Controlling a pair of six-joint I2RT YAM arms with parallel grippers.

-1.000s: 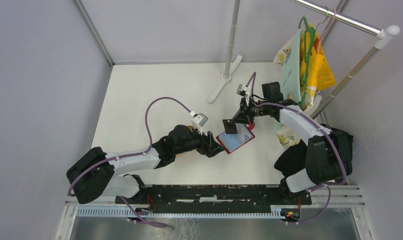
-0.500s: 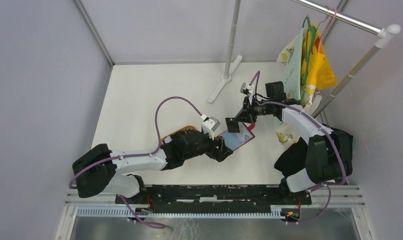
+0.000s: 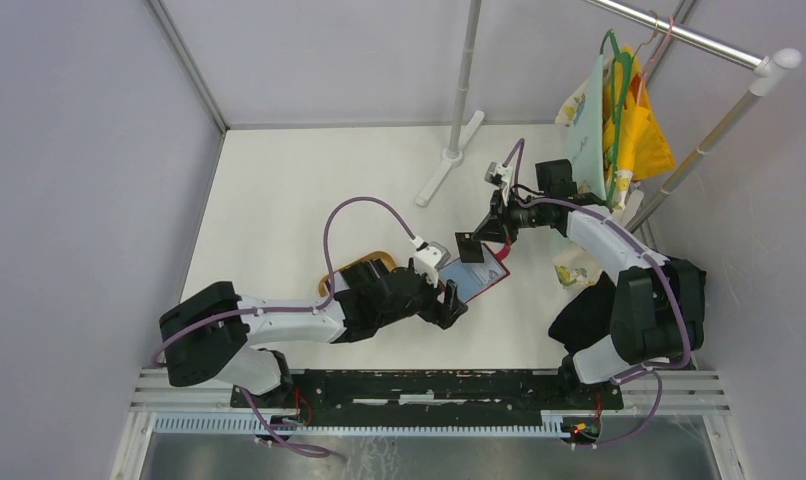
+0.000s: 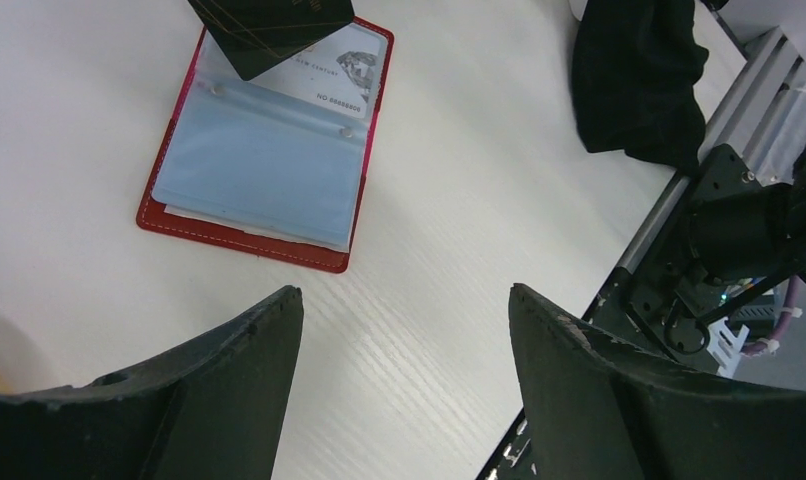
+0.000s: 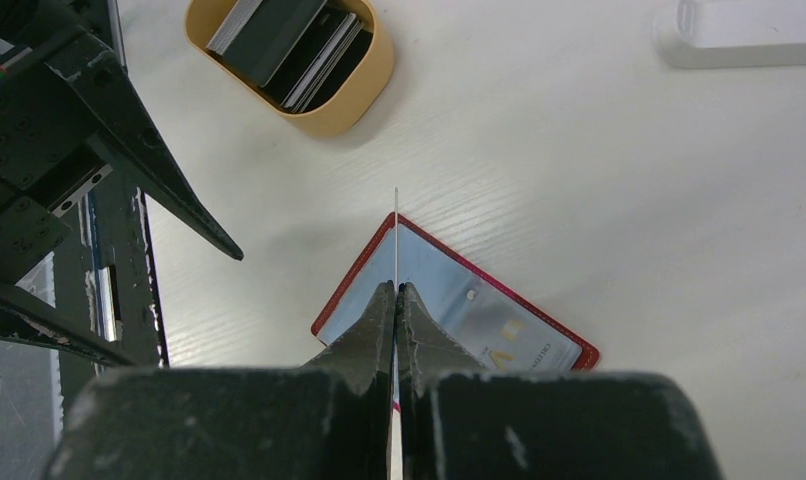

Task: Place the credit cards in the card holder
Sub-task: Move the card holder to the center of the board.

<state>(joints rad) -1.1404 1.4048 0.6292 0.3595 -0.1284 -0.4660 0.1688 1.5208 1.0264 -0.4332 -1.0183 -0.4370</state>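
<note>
The red card holder [image 3: 482,276] lies open on the table, its grey-blue pockets [image 4: 264,160] facing up, one with a pale card in it. My right gripper [image 5: 395,288] is shut on a black credit card [image 3: 468,247], which hangs just above the holder's far edge; it shows edge-on [image 5: 395,235] in the right wrist view. My left gripper [image 4: 407,300] is open and empty, just off the holder's near corner, also seen from above [image 3: 450,300]. More credit cards [image 5: 284,40] stand in the tan tray.
The oval tan wooden tray [image 3: 347,271] sits left of the holder, half under my left arm. A black cloth [image 4: 634,80] lies at the near right by the right arm's base. A white stand foot [image 3: 447,165] and hanging bags [image 3: 619,130] are farther back.
My left arm has swung right and nearer, coming off the holder's left side to its near corner and uncovering part of the tray. The right gripper with the black card shifted slightly right.
</note>
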